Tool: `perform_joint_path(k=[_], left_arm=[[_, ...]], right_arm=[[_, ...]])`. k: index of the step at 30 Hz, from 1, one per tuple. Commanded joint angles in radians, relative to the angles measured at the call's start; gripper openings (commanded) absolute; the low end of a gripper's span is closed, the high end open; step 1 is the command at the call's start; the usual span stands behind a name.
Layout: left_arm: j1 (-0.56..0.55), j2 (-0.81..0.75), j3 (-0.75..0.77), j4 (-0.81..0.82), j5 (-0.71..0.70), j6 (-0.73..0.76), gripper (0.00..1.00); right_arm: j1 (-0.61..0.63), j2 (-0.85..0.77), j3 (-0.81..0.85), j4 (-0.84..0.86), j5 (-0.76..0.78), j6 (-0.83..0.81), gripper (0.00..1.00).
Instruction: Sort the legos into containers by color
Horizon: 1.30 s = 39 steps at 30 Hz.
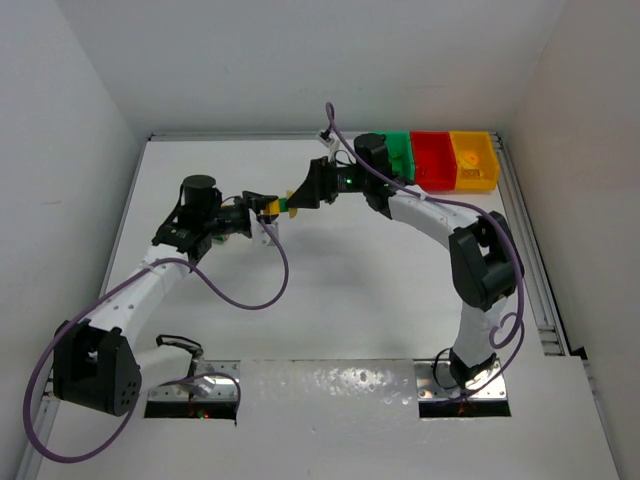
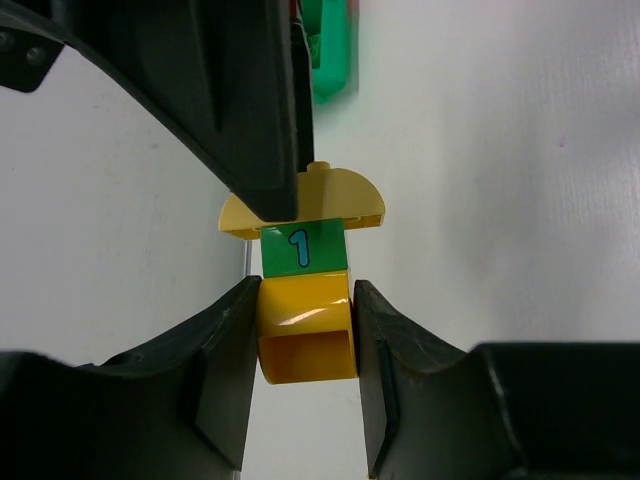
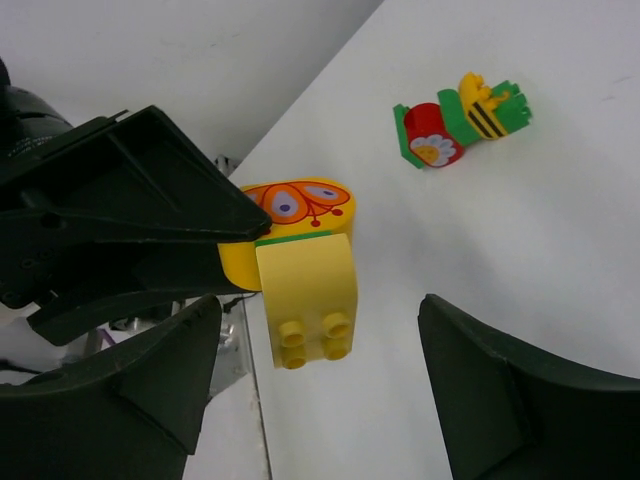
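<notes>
Yellow brick (image 1: 468, 157) in yellow bin (image 1: 486, 172)

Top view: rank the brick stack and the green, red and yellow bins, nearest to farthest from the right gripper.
1. The brick stack, between the open jaws of the right gripper.
2. The green bin, left end of the row.
3. The red bin, middle.
4. The yellow bin, right end.

The top view looks steeply down from above and behind the arm bases, taking in the whole counter (image 1: 350, 300), with the bins (image 1: 433, 135) at one o'clock. The left wrist view sits close behind the left hand (image 2: 305, 300), facing three o'clock. The right wrist view, equally near, looks past the right hand (image 3: 315, 325) toward nine o'clock. All three share the brick stack (image 1: 272, 208) mid-counter.
</notes>
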Motion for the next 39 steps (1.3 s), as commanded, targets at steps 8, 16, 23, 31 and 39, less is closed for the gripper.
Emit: perform_joint_path(k=[8,16,23,31,39], left_arm=[[-0.012,-0.030,0.002,0.064,0.050,-0.039,0.00],[-0.012,-0.028,-0.006,0.053,0.020,-0.075,0.00],[-0.010,-0.017,-0.009,0.002,-0.054,-0.069,0.00],[-0.010,-0.016,-0.031,0.004,-0.058,-0.081,0.00],[-0.010,-0.011,-0.040,0.051,-0.120,-0.217,0.00]], right_arm=[[0.019,-0.006,-0.036,0.182,-0.072,0.077,0.46],[0.017,-0.023,-0.039,0.127,-0.099,0.038,0.22],[-0.015,-0.050,-0.068,0.070,-0.109,-0.017,0.00],[-0.124,-0.103,-0.102,-0.033,-0.130,-0.086,0.00],[-0.190,-0.109,0.080,-0.465,0.353,-0.359,0.00]])
